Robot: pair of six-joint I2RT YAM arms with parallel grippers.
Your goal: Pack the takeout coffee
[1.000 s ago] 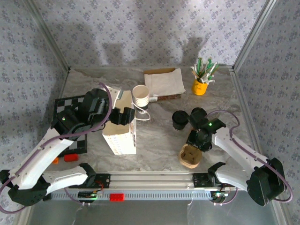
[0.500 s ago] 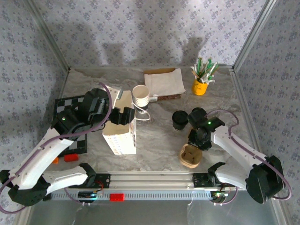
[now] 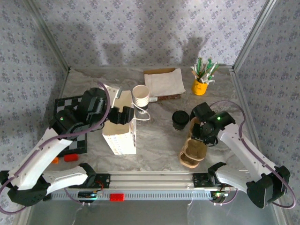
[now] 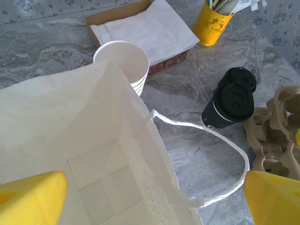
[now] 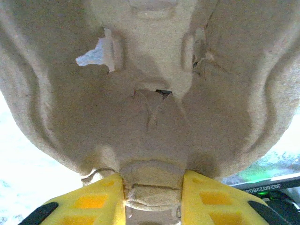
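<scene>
At the right of the desk (image 3: 159,136), the right tool (image 5: 152,193) pinches a brown moulded-pulp cup carrier (image 3: 193,153); the left tool (image 4: 152,194) stands wide above the open white paper bag (image 4: 70,136).

A staged robot test cell, a lab set-up: floral-patterned panels (image 3: 150,28) close it at 9, 12 and 3 o'clock, held in bare aluminium posts (image 3: 49,40); a marble-look table (image 3: 159,136) makes the floor, and a white left arm (image 3: 44,150) and right arm (image 3: 241,147) are bolted to a metal rail (image 3: 154,180) at 6 o'clock
</scene>
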